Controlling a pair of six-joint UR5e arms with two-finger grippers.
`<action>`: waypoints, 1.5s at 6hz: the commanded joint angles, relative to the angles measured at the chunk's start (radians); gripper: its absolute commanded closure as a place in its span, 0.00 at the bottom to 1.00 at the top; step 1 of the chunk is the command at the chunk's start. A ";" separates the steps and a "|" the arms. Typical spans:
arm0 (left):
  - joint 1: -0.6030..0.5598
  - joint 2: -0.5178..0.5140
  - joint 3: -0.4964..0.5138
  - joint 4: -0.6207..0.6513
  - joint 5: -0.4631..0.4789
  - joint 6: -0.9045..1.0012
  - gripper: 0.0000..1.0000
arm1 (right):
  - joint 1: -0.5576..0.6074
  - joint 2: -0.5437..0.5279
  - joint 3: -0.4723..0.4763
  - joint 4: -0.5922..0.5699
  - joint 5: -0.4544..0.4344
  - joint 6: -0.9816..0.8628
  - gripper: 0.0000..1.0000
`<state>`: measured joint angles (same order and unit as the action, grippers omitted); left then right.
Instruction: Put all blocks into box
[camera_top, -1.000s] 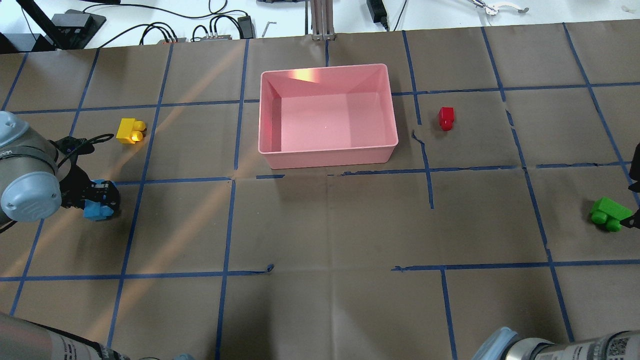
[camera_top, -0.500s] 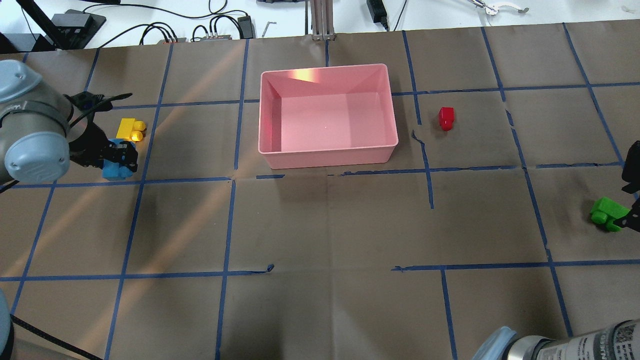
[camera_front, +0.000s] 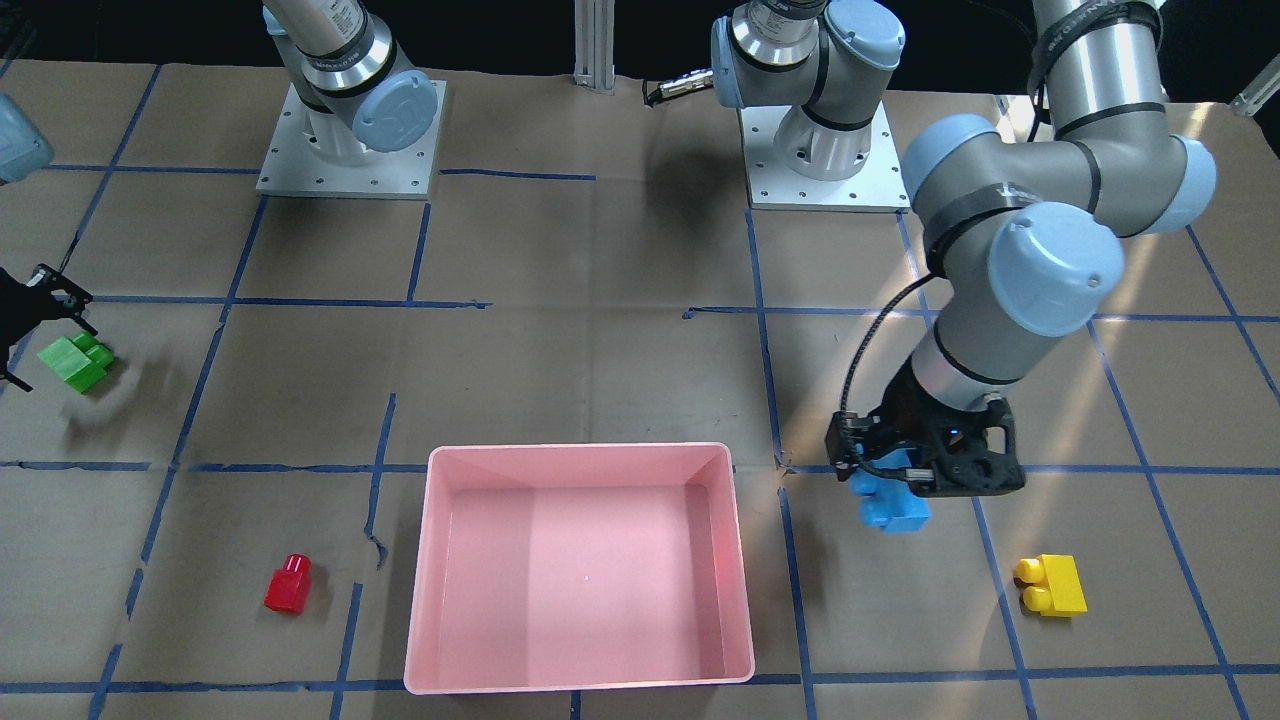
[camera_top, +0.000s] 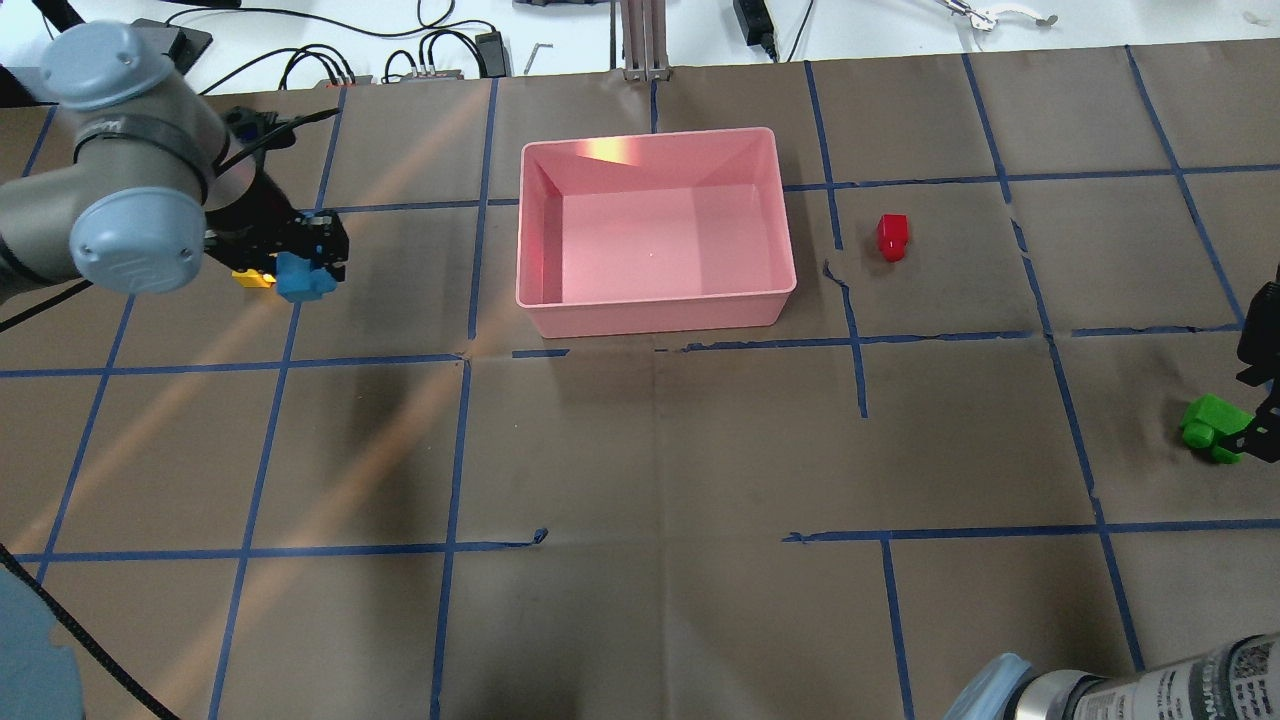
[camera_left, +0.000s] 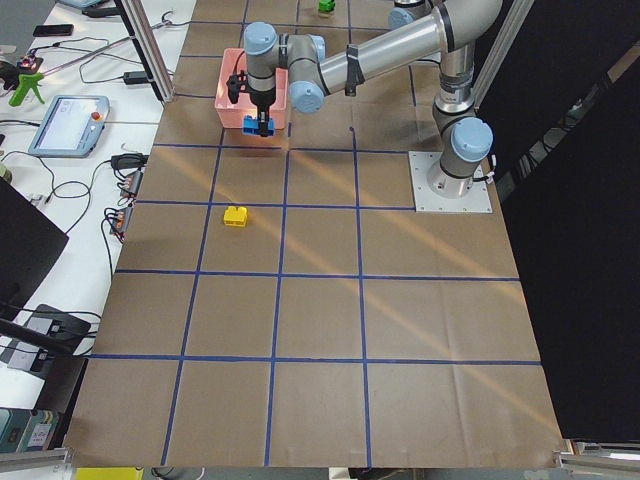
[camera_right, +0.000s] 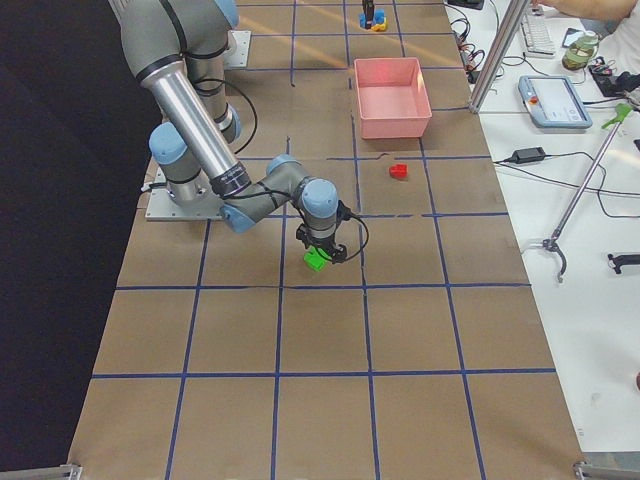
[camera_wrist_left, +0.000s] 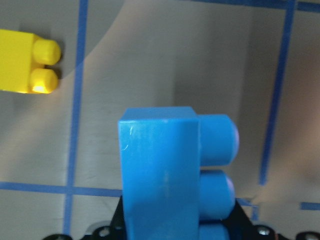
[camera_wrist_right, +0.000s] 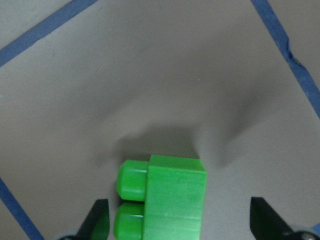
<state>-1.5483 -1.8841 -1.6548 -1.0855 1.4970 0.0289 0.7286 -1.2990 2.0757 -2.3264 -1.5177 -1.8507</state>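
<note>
My left gripper (camera_top: 300, 262) is shut on the blue block (camera_top: 300, 278) and holds it above the table, left of the pink box (camera_top: 655, 310). In the front view the blue block (camera_front: 890, 500) hangs under the gripper (camera_front: 925, 462), right of the box (camera_front: 580, 455). The yellow block (camera_front: 1050, 585) lies on the table beside it, mostly hidden in the overhead view. The red block (camera_top: 892, 236) lies right of the box. My right gripper (camera_top: 1252, 410) is open, one finger on each side of the green block (camera_wrist_right: 165, 200), which also shows at the overhead view's right edge (camera_top: 1205, 420).
The box is empty. Blue tape lines grid the brown table cover. Both arm bases (camera_front: 345, 150) stand at the robot's side. Cables and power bricks (camera_top: 430, 60) lie beyond the table's far edge.
My left gripper has carried the blue block away from the robot and to the right, past the yellow block toward the box. The right gripper has stayed around the green block.
</note>
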 joint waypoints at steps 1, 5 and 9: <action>-0.189 -0.074 0.082 0.012 -0.029 0.005 0.69 | 0.000 0.027 0.004 -0.001 -0.010 -0.007 0.00; -0.273 -0.263 0.148 0.113 -0.020 0.026 0.35 | 0.000 0.059 0.004 -0.001 -0.047 -0.028 0.00; -0.161 -0.147 0.141 0.067 0.015 0.020 0.00 | -0.001 0.055 0.000 -0.002 -0.050 -0.027 0.42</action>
<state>-1.7728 -2.0671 -1.5134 -0.9945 1.5008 0.0481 0.7272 -1.2424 2.0770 -2.3278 -1.5679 -1.8779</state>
